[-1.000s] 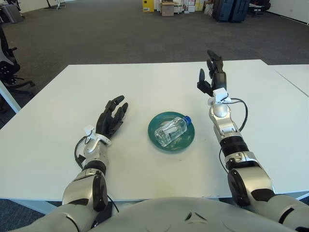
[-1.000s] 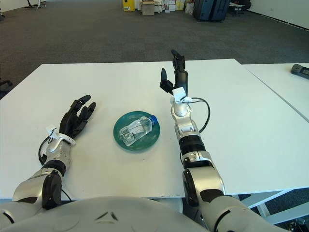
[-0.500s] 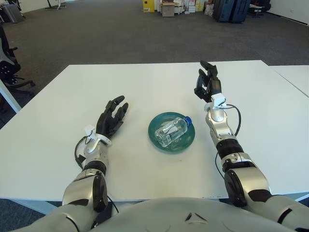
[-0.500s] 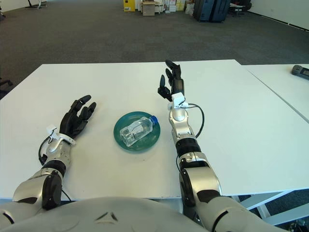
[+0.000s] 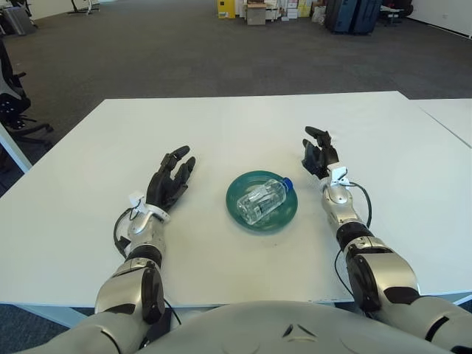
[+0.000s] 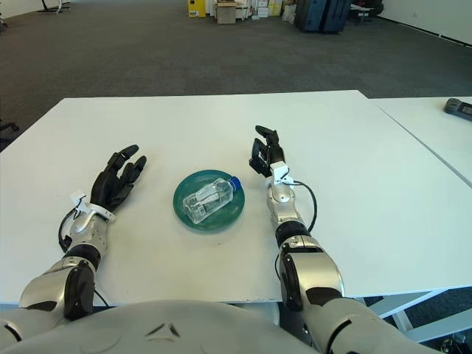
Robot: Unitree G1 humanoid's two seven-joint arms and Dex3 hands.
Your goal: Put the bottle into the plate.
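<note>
White table [image 5: 236, 125], matte and smooth, broad bare surface around the work area. A second white table [image 5: 450, 110] sits off past the right hand, with a narrow gap between the two; a small dark device [image 6: 459, 107] lies on it. Beyond the far edge: grey carpet floor [image 5: 147, 51], stacked boxes [image 5: 258, 10] and dark cases [image 5: 354, 15] at the back of the room. Part of an office chair [image 5: 11, 96] shows well off to the left hand's outer side.

Right hand [image 5: 318, 153]: just beside the plate on its right, fingers loosely extended, holding nothing, low over the tabletop; contact not clear. Black jointed fingers, silver forearm, thin black cable looped at the wrist.

Left hand [image 5: 169, 179]: on the other side of the plate, a little farther from it, fingers spread and gently curved, empty, palm facing inward near the table.

Plate [image 5: 243, 212]: round, shallow, dark green, glossy. It sits between the two hands, closer to the right one.

Bottle [image 5: 262, 200]: clear plastic, blue cap, lying on its side inside the plate, cap end pointing up towards the right hand and reaching the rim. Nothing lies between either hand and the plate.
</note>
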